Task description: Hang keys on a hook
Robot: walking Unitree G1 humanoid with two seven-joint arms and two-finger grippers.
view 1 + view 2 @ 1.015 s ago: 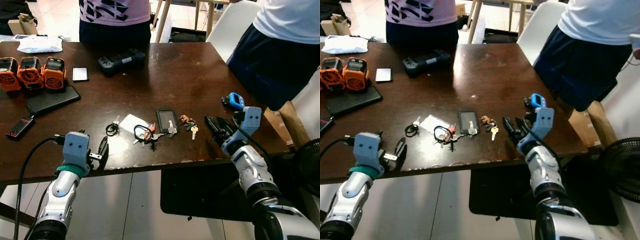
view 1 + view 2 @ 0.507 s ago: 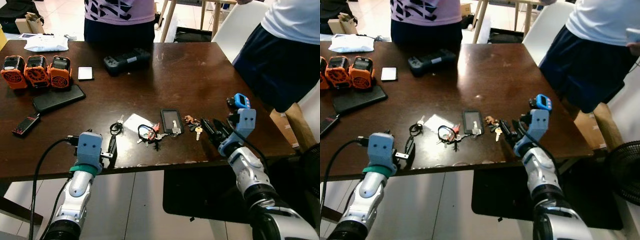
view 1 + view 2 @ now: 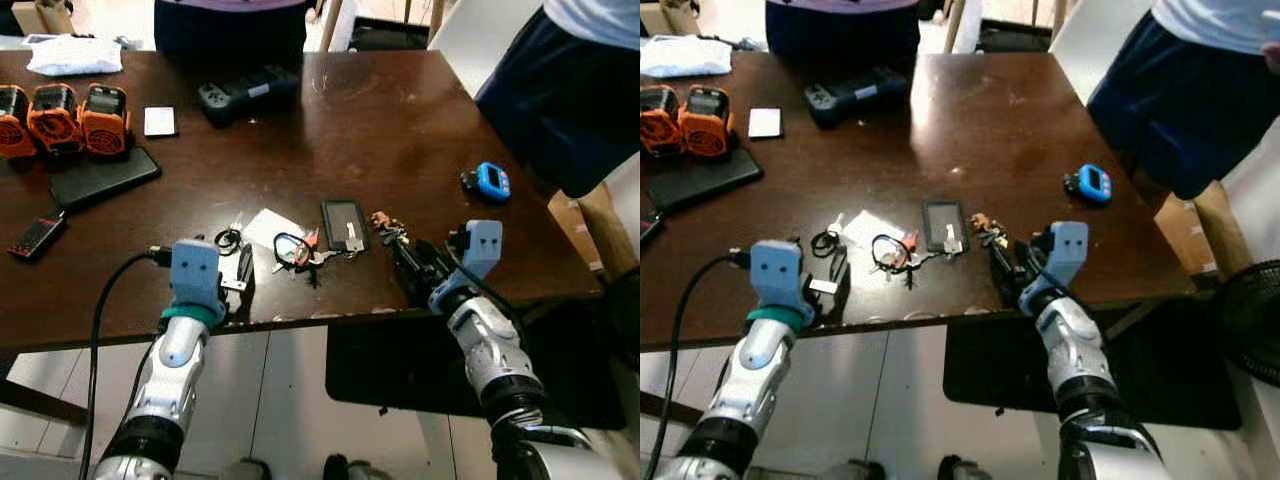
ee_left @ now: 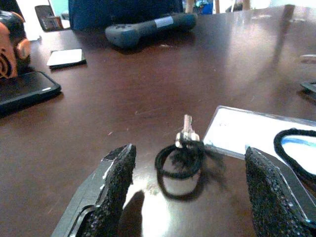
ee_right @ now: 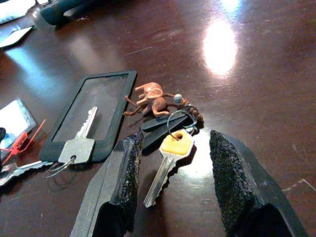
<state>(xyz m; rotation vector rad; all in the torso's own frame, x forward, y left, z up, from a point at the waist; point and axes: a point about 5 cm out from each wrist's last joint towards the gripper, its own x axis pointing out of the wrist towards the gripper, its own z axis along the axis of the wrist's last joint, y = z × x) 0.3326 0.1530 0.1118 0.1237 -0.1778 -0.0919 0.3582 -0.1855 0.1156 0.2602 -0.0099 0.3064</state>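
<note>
Reading the head views from nine o'clock across to three: three orange devices (image 3: 58, 118) and a black phone (image 3: 104, 178) lie at the far left of the dark brown table (image 3: 390, 130), with a white card (image 3: 159, 121) and a grey controller (image 3: 246, 92) toward twelve o'clock. The left gripper (image 3: 243, 282) rests low on the near edge, at about seven o'clock of the picture. Its wrist view adds what the head views cannot resolve: the fingers (image 4: 114, 193) are spread wide and hold nothing, and between them lies a small key on a black cord loop (image 4: 181, 158), touching the corner of a white plastic sleeve (image 4: 256, 129). Further right sit a red-tagged key bunch (image 3: 298, 250) and a black card holder (image 3: 344, 221). The right gripper (image 3: 407, 266) lies at about four o'clock. Its wrist view shows the fingers (image 5: 129, 170) parted, gripping nothing, and straddling the keys (image 5: 168, 158): a yellow-capped key on a ring with a small brown animal charm (image 5: 151, 97), flat on the table beside the holder, on which a silver key (image 5: 79, 143) rests. A blue gadget (image 3: 491, 181) lies at two o'clock. Two people stand by the table, one at twelve o'clock (image 3: 230, 20) and one in dark shorts (image 3: 570, 100) at the right side, over a pale tiled floor (image 3: 890, 420).
</note>
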